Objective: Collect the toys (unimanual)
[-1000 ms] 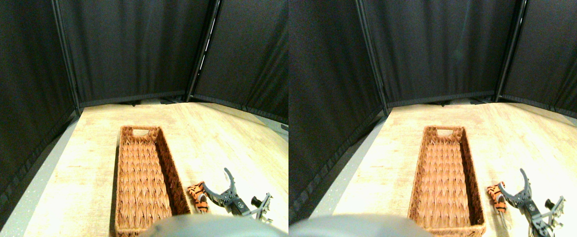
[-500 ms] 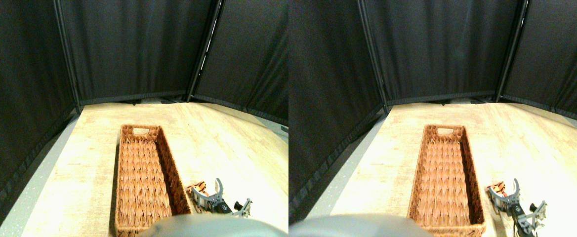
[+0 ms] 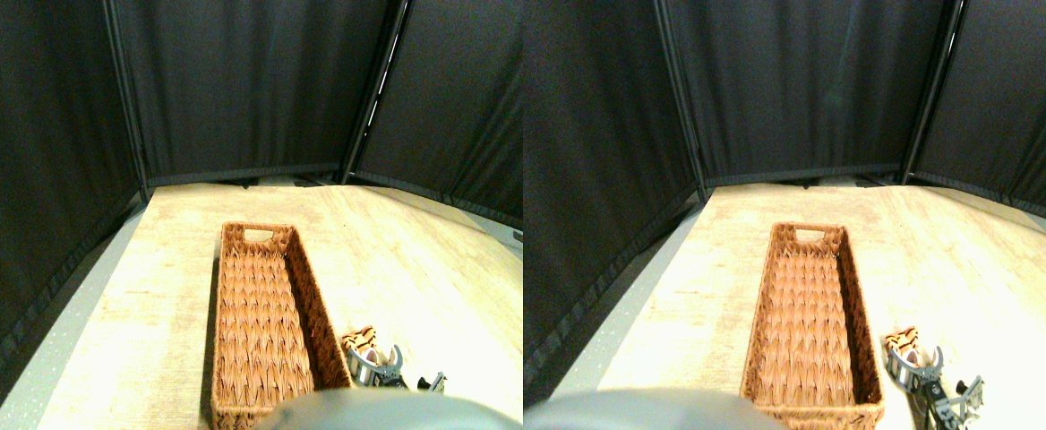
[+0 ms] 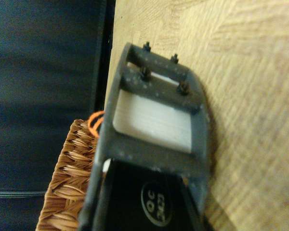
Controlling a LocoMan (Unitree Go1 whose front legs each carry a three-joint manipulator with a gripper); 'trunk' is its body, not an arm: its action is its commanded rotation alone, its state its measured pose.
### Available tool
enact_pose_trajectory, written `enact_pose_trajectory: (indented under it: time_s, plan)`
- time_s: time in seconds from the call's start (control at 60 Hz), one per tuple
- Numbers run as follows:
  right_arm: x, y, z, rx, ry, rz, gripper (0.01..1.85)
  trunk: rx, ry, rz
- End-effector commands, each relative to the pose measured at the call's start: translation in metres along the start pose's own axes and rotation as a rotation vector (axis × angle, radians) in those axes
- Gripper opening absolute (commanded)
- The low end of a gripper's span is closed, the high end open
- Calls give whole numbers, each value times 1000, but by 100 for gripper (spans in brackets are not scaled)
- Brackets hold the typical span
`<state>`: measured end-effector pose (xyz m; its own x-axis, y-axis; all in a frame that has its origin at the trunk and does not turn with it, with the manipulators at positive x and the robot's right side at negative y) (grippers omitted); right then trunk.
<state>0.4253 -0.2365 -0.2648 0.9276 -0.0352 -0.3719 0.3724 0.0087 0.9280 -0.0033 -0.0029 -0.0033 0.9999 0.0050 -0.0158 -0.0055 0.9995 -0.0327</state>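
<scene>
The orange-black striped tiger toy (image 3: pixel 361 339) lies on the wooden floor just right of the basket's near end. My right gripper (image 3: pixel 376 362) is low over it, open, with one jaw on each side of the toy's near end; the striped far end sticks out beyond the jaws. In the wrist view the dark jaw frame fills the middle, and an orange loop (image 4: pixel 93 121) of the toy shows beside it, next to the wicker wall (image 4: pixel 71 169). No other toys are in view.
The long brown wicker basket (image 3: pixel 255 230) stands lengthwise on the pale wooden floor (image 3: pixel 415 260), with nothing in it. Black curtain panels (image 3: pixel 236 90) close off the back and both sides. A grey strip of floor (image 3: pixel 66 322) runs along the left.
The gripper has come down and back toward me onto the tiger toy, and its jaws have narrowed around it. The camera has tilted slightly.
</scene>
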Motion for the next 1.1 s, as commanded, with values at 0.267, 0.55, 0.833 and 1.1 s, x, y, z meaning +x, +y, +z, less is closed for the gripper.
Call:
enact_pose_trajectory:
  time_s: [0.267,0.55,0.833,1.1]
  plan:
    - [12,-12,11,32,-145,-6,25,3,31,9]
    - [3,11,11,-91,-237,93,6,4,26,3]
    - [-4,51,10,-171,-138,147,6,-1,17,1]
    - [-7,80,7,-241,-109,165,6,-21,8,14]
